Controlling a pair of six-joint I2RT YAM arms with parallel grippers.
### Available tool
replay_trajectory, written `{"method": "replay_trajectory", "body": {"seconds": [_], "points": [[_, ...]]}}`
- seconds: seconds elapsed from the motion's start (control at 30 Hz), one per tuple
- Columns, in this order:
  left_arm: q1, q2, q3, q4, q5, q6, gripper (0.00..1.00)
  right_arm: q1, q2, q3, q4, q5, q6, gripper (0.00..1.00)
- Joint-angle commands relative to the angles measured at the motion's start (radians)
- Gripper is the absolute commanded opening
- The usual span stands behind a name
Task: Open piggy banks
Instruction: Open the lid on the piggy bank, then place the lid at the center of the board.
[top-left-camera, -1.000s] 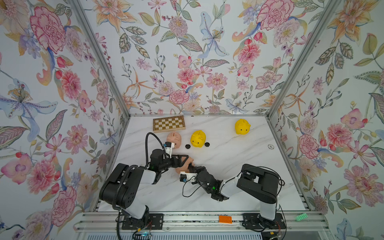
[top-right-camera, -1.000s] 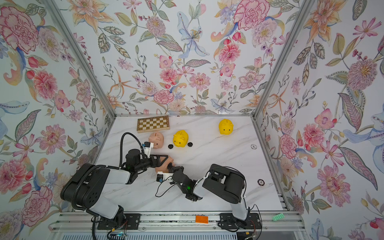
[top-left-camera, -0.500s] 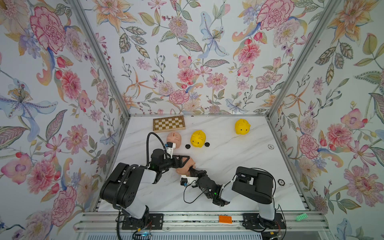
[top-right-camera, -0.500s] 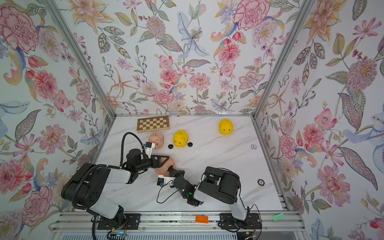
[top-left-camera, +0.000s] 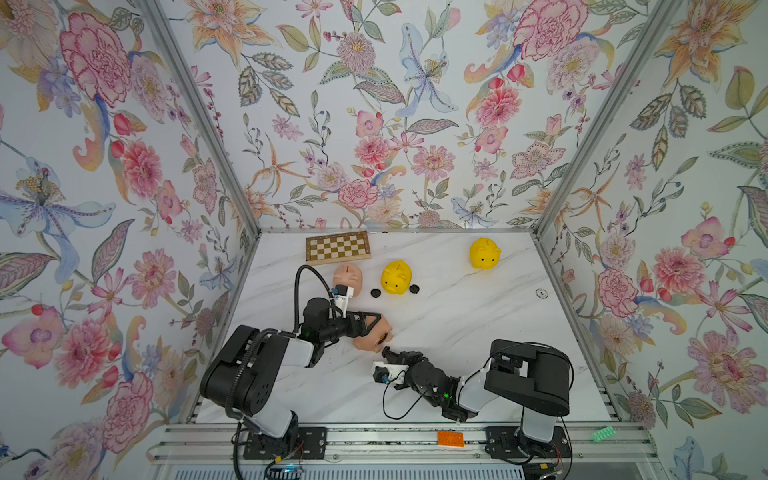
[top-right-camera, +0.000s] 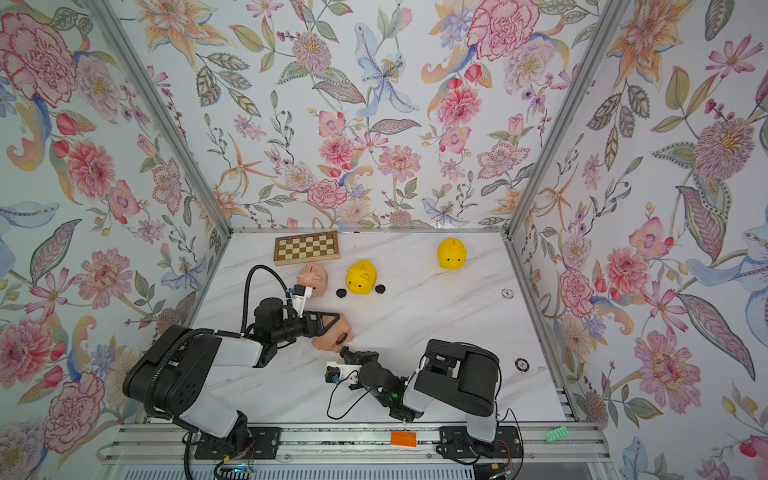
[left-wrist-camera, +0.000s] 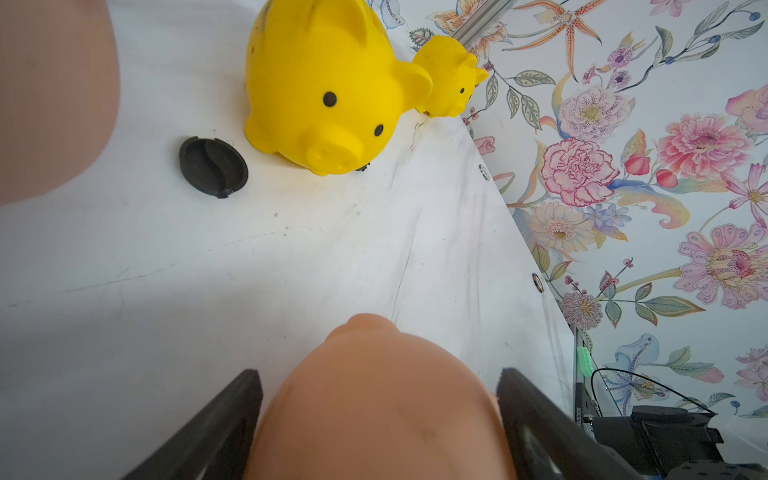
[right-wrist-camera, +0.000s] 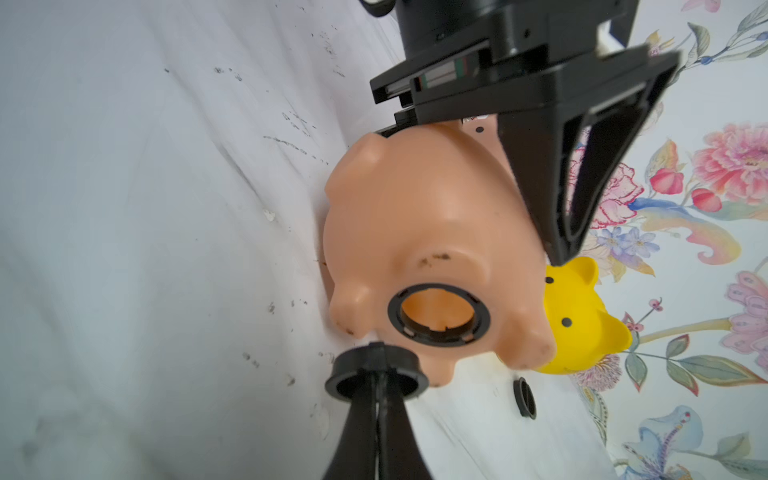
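Resting on scuffed marble (top-left-camera: 465, 332) amid floral walls (top-left-camera: 374, 124), peach pig (top-left-camera: 368, 341) is clamped by left tool (left-wrist-camera: 378, 386); right tool (top-left-camera: 387, 352) pinches plug (right-wrist-camera: 399, 370).

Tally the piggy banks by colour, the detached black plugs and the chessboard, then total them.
yellow piggy banks: 2
peach-pink piggy banks: 2
black plugs: 3
chessboard: 1
Total: 8

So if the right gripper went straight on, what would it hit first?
Likely the pink piggy bank in the left gripper, near its open hole; the black plug in the right gripper touches first.
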Motion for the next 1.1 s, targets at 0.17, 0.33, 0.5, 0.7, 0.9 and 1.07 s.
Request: {"method": "replay_trajectory", "body": {"seconds": [0.17, 0.33, 0.5, 0.7, 0.9, 1.07], "points": [[-0.011, 0.055, -0.035, -0.185, -0.059, 0.024, 0.91, -0.096, -0.140, -0.057, -0.088, -0.150, 0.260, 0.00], [-0.010, 0.055, -0.035, -0.185, -0.060, 0.023, 0.91, -0.208, -0.220, -0.041, -0.210, -0.227, 0.404, 0.00], [-0.010, 0.054, -0.036, -0.183, -0.060, 0.023, 0.91, -0.336, -0.280, -0.004, -0.354, -0.283, 0.555, 0.00], [-0.010, 0.048, -0.041, -0.181, -0.059, 0.020, 0.91, -0.528, -0.297, 0.154, -0.716, -0.336, 0.751, 0.00], [-0.008, 0.045, -0.042, -0.176, -0.055, 0.019, 0.91, -0.745, -0.244, 0.304, -0.950, -0.404, 0.901, 0.00], [-0.007, 0.043, -0.043, -0.171, -0.054, 0.019, 0.91, -0.866, -0.154, 0.436, -1.095, -0.431, 0.940, 0.00]]}}
